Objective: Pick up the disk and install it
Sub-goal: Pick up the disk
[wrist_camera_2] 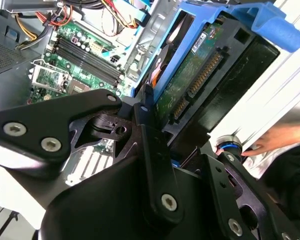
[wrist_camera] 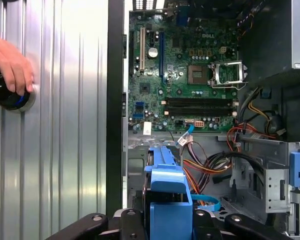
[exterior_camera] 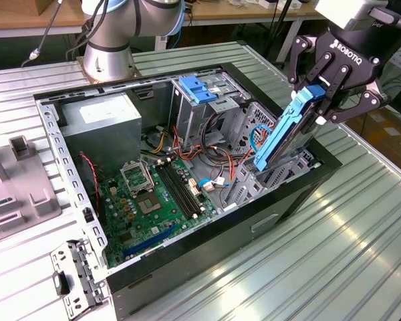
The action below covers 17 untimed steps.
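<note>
Table (exterior_camera: 334,254): a ridged metal top is seen, and everything is set on it.
Computer case (exterior_camera: 207,247): a black case is laid on its side in the middle of the exterior view, with its cover off.
Robot arm (exterior_camera: 107,53): its round silver base is fixed to the table at 11 o'clock from the case.
Grey box (exterior_camera: 100,127): it is fitted inside the case at 10 o'clock.
Green board (exterior_camera: 147,200): it is laid flat on the case floor at 7 o'clock, just beside the grey box.
Gripper (exterior_camera: 319,103): it is seen at 2 o'clock in the exterior view, above the case rim, and its black fingers are closed tight on the disk.
Disk (exterior_camera: 281,137): it is held tilted in its blue frame at 3 o'clock of the case. Its low end is inside the case and its top end sticks up past the rim.
Bracket (exterior_camera: 77,274): a small grey metal piece is laid on the table at 7 o'clock from the case.
Wires (exterior_camera: 220,160): red, orange and black ones are bunched between the board and the disk.
Latch (exterior_camera: 197,88): a light blue one is set on a metal cage at 12 o'clock.
Hand (wrist_camera: 10,60): in the first wrist view a person's hand is rested on a black knob (wrist_camera: 10,97) on the table.
</note>
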Each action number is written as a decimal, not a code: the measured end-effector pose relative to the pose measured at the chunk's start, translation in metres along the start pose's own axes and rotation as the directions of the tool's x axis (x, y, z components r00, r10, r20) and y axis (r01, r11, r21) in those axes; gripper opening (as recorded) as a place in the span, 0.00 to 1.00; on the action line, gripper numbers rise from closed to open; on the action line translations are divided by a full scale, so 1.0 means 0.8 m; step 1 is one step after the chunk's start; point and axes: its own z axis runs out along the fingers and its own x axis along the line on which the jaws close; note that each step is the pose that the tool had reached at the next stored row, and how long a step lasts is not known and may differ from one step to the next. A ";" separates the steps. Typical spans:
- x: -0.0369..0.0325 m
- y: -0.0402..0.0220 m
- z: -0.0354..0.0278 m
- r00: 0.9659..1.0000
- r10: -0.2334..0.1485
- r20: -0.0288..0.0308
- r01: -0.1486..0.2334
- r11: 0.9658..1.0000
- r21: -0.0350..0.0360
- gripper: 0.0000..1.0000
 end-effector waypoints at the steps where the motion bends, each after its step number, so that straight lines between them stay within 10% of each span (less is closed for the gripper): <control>1: 0.0003 -0.0006 -0.0001 1.000 0.000 0.000 0.000 1.000 0.000 0.36; 8: 0.0028 -0.0069 -0.0010 1.000 0.000 0.001 0.000 1.000 0.000 0.36; 17: 0.0048 -0.0391 -0.0019 1.000 0.000 0.003 0.000 1.000 -0.011 0.36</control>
